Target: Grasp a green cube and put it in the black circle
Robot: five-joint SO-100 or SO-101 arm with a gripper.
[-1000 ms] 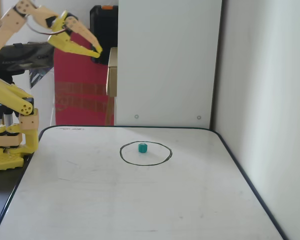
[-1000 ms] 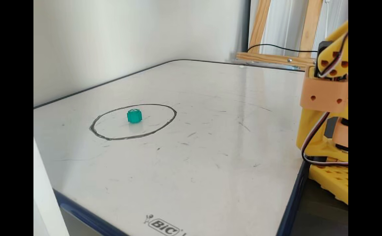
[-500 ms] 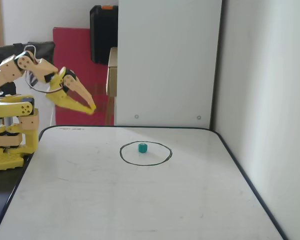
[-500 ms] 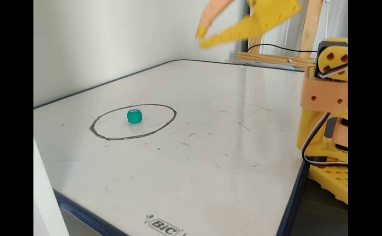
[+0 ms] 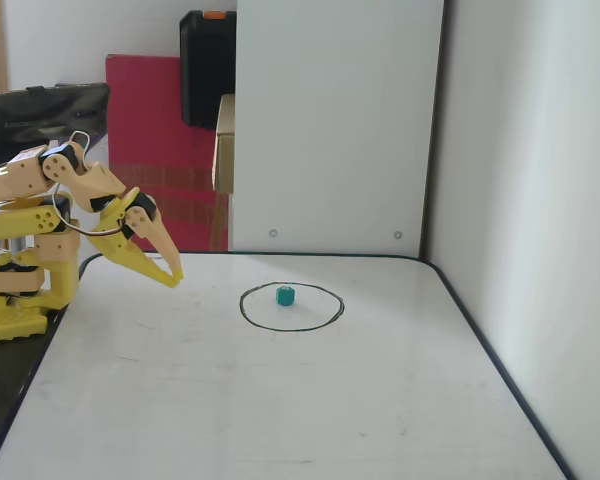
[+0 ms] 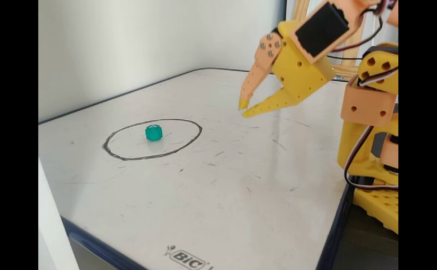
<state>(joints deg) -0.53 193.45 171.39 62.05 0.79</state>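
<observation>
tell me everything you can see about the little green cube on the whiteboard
The green cube is a small teal-green block with softened edges, looking like plastic, with a round mark on its top face. It sits upright and still on the whiteboard, inside the hand-drawn black circle, slightly off center. Nothing touches it but the board. The gripper hangs well apart from it, its fingers nearly closed and empty. In both fixed views the cube lies wholly within the line.
</observation>
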